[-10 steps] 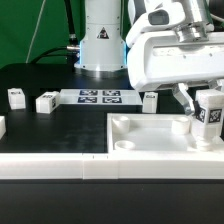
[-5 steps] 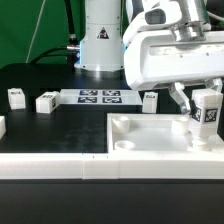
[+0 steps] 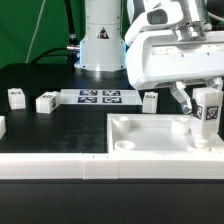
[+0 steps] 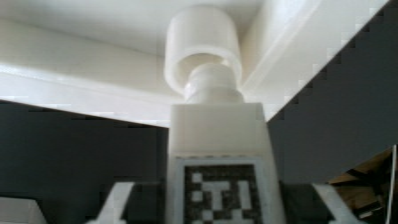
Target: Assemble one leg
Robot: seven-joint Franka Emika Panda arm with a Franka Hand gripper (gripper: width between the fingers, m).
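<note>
My gripper [image 3: 204, 100] is shut on the leg [image 3: 208, 110], a small white post with a black-and-white tag, and holds it upright. It is at the exterior view's right, over the near right corner of the large white tray-like piece [image 3: 150, 138]. The leg's lower end is at or just above that corner. In the wrist view the leg [image 4: 217, 140] fills the middle between my two fingers [image 4: 118, 205]. Beyond its tip is a rounded white corner socket [image 4: 206, 45] of the tray-like piece.
Three more white legs lie on the black table [image 3: 16, 97], [image 3: 46, 102], [image 3: 149, 100]. The marker board [image 3: 100, 97] lies between them, in front of the robot base [image 3: 100, 40]. A white part shows at the left edge [image 3: 2, 125].
The gripper and the held leg have barely moved at the tray's corner. Nothing else has moved.
</note>
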